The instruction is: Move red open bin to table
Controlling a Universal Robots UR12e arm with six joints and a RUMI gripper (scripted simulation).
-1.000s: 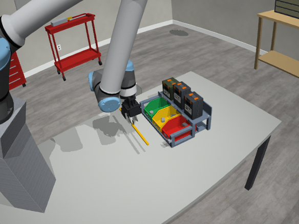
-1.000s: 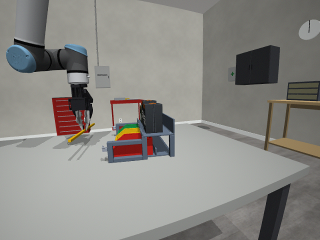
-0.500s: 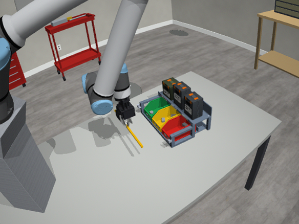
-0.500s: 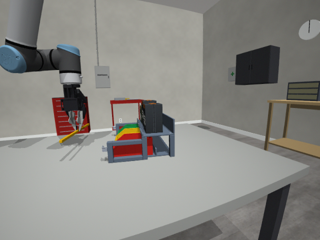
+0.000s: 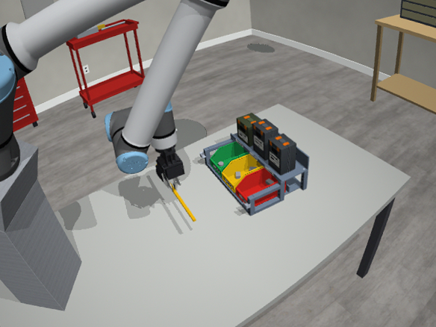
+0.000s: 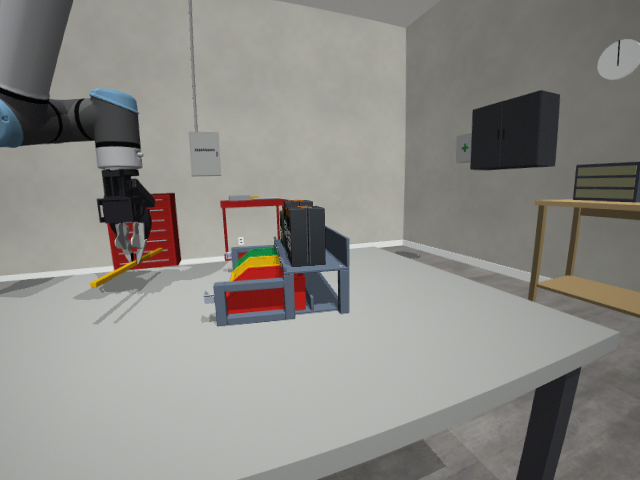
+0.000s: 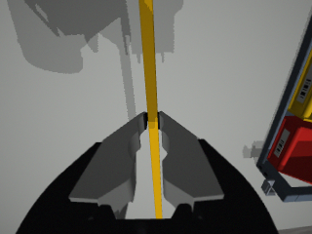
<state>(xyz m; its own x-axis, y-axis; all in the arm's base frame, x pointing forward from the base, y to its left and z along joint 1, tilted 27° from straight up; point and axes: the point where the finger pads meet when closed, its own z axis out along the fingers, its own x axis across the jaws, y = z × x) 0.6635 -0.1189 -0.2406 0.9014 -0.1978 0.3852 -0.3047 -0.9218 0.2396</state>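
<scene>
Gripper (image 5: pixel 172 186) (image 6: pixel 135 260) (image 7: pixel 152 113), left of centre from above, clamps yellow bar (image 5: pixel 184 205) (image 6: pixel 111 274) (image 7: pixel 148 58). Judged step: clearing access. Next: lay bar aside, then fetch red open bin (image 5: pixel 256 184) (image 6: pixel 253 298) (image 7: pixel 294 148).

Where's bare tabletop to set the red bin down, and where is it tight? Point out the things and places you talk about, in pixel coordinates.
Bare: the pale grey tabletop (image 5: pixel 233 269) (image 6: pixel 413 361) between the blue-grey metal shelf (image 5: pixel 266 203) (image 6: pixel 255 316) and its near edge. Crowded: the strip between shelf and grey pedestal (image 5: pixel 49 243), where the black pincer (image 5: pixel 172 185) (image 6: pixel 133 258) (image 7: pixel 152 113) hangs gripping a yellow bar (image 5: pixel 184 205) (image 6: pixel 111 274) (image 7: pixel 148 58).
</scene>
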